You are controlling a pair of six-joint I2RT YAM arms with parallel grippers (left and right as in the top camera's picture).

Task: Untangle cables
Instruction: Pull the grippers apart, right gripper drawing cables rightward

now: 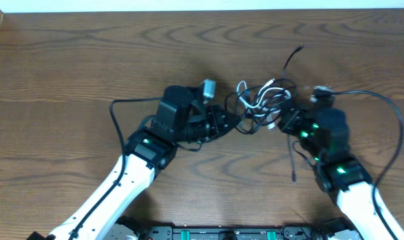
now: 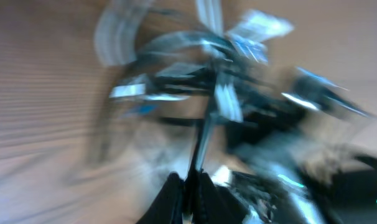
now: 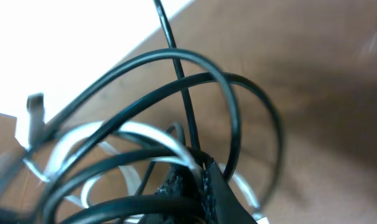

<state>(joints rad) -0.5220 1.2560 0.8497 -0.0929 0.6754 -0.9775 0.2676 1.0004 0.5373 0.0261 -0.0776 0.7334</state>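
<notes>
White arms: left arm (image 1: 115, 183) and right arm (image 1: 362, 200) come in from the near edge and converge mid-table.
Near tail: one thin black tail (image 1: 292, 163) runs from the knot toward the near edge, just beside the right arm.
Left gripper (image 1: 234, 121): jaws together at the knot's left side. Its wrist view is badly blurred, but a thin dark strand rises from between the fingertips, so I read it as clamped on the cables.
Right gripper (image 3: 200, 182): jaws together at the knot's right side, pinched where black loops cross. Looks clamped on a black strand.
Cables (image 1: 261, 101): one tight clump held in the air above the wooden table (image 1: 69, 60), between the two grippers and slightly right of centre. Black loops with a white cable (image 3: 139, 130) threaded through them.
Cameras: silver wrist camera on the left gripper's body; second camera on the right one.
Far end: one black end (image 1: 297, 52) sticks out toward the far edge.
Done: both sides of the knot gripped, as far as I can judge. No cable lies apart from the clump.
Left: nearly everything. Loops not yet opened, white not freed from black, nothing laid out singly. Early stage, I'd say.
</notes>
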